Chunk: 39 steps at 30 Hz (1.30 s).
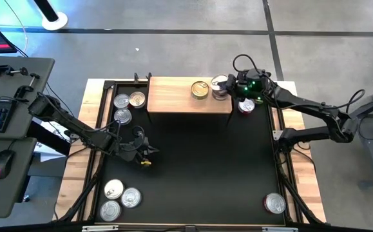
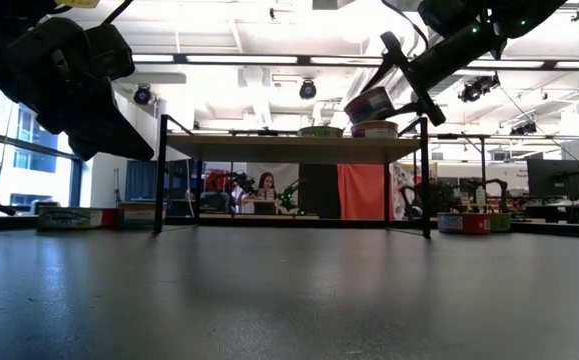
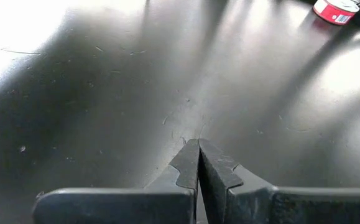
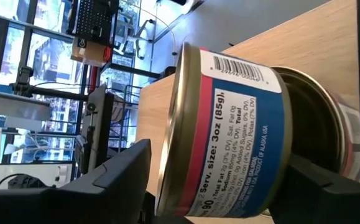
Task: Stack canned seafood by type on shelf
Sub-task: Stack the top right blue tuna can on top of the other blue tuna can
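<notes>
The right gripper (image 1: pixel 227 86) is hovering over the right end of the shelf (image 1: pixel 173 96), its jaws pinching a blue-and-red-labelled tin (image 4: pixel 229 137) that is tilting above another tin (image 2: pixel 374 129) sitting on the board. A gold-lidded tin (image 1: pixel 200 89) is resting on the shelf just beside them. The left gripper (image 1: pixel 146 149) is waiting low over the black mat (image 1: pixel 199 161) on the worktop, its jaws pressed together on nothing. Three tins (image 1: pixel 126 105) are lying on the mat beside the shelf's left end, three more (image 1: pixel 118 198) are grouped at the near left corner, one (image 1: pixel 275 203) is sitting at the near right corner, and a red one (image 1: pixel 246 106) is lying by the shelf's right end.
</notes>
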Tool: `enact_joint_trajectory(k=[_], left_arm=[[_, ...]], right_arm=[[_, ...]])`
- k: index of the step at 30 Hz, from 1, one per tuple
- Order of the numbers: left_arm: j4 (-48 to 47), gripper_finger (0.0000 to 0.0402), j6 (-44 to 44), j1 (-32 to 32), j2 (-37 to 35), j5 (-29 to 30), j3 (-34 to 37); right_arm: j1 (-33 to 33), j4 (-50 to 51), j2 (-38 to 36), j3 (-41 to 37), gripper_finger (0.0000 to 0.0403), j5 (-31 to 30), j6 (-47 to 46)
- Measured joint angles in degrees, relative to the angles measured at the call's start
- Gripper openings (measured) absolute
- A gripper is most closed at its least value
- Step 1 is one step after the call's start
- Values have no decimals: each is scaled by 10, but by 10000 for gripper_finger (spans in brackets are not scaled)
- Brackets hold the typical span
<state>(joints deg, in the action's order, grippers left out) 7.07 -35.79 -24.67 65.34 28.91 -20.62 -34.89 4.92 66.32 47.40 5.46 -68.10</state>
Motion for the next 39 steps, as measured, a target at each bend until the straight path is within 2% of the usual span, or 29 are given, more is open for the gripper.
enact_joint_trajectory(k=[9, 22, 30, 35, 39], left_arm=[[0, 0, 0, 0, 0, 0, 0], [0, 0, 0, 0, 0, 0, 0], [-1, 0, 0, 0, 0, 0, 0], [-2, 0, 0, 0, 0, 0, 0], [-2, 0, 0, 0, 0, 0, 0]], right_arm=[[0, 5, 0, 0, 269, -18, -5], [0, 6, 0, 4, 353, -20, -17], [0, 8, -1, 70, 355, -19, 70], [2, 58, -1, 98, 355, -23, 114], [-1, 109, -1, 100, 355, -53, 111]])
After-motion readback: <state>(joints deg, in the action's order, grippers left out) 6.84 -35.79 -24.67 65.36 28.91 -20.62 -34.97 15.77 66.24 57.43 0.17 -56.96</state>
